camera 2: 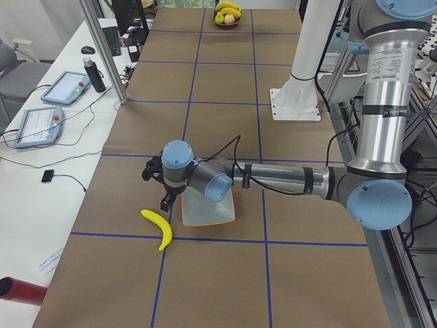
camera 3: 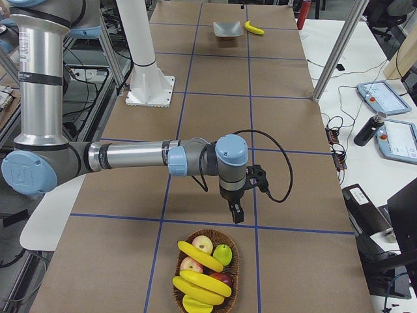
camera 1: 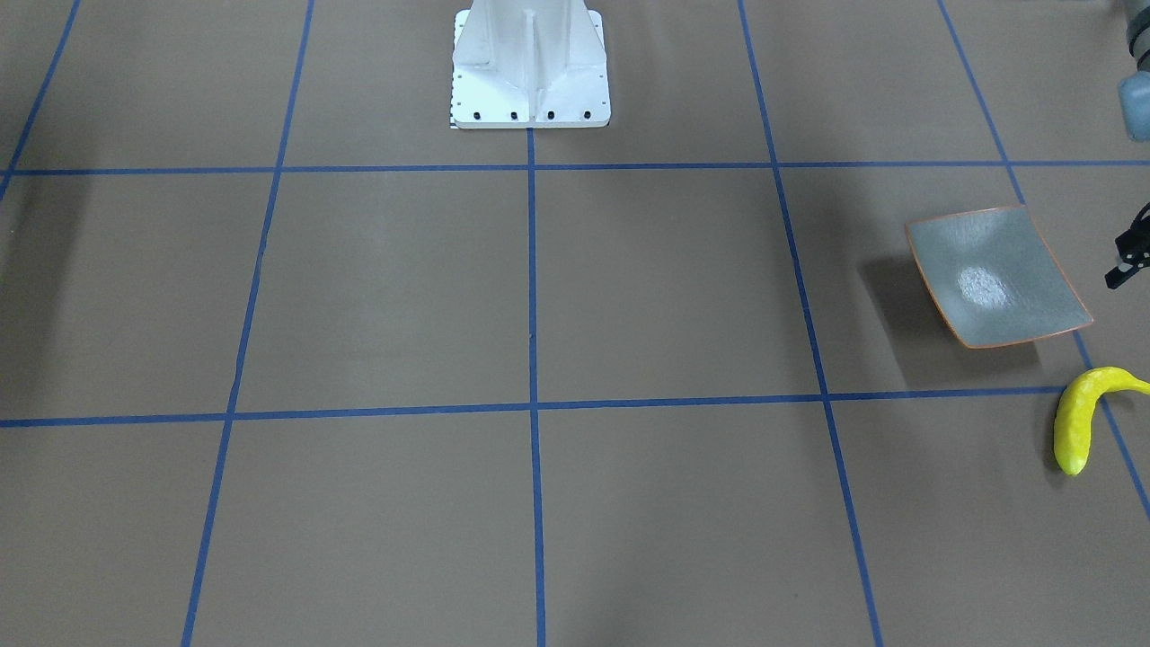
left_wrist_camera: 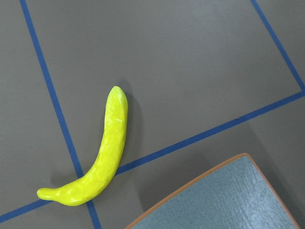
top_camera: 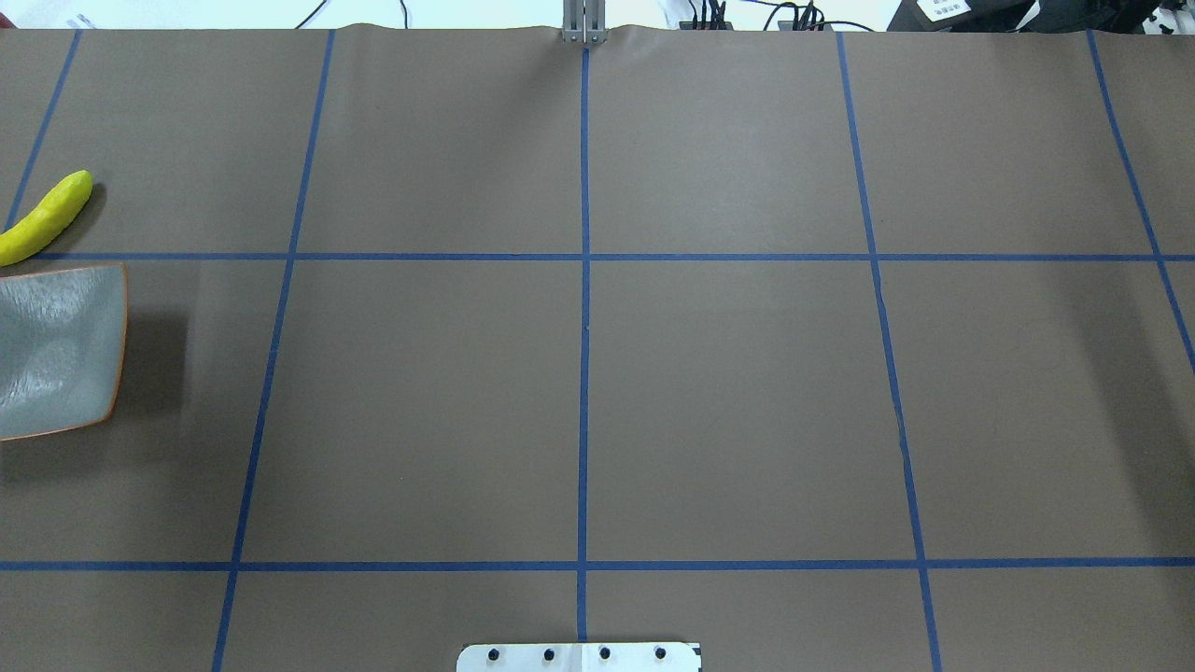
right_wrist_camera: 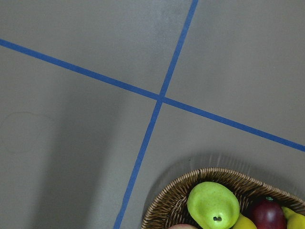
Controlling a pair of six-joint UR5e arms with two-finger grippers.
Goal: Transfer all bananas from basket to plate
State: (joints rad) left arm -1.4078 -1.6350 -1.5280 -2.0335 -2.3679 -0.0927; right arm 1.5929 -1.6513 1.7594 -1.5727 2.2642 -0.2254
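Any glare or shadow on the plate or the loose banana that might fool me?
Front-facing view: a white glare patch on the middle of the plate, a shadow beside it. Overhead view: the plate is cut by the frame edge, only soft sheen. Left wrist view: the banana is sharp and evenly lit, with a thin shadow.

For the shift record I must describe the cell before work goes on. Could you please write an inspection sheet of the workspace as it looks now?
Surface: table covered in brown paper, with blue tape lines.
Job's things: plate empty; one banana lies on the table beside it, apart from it; other bananas lie in the basket at the opposite end.
Clutter: pear and apples in the basket.
Pincers: left pincer beside the plate, right pincer beside the basket; open or shut cannot be told.
Cables: black cable loops off the right wrist.
Surroundings: tablets and bottle on a side desk.
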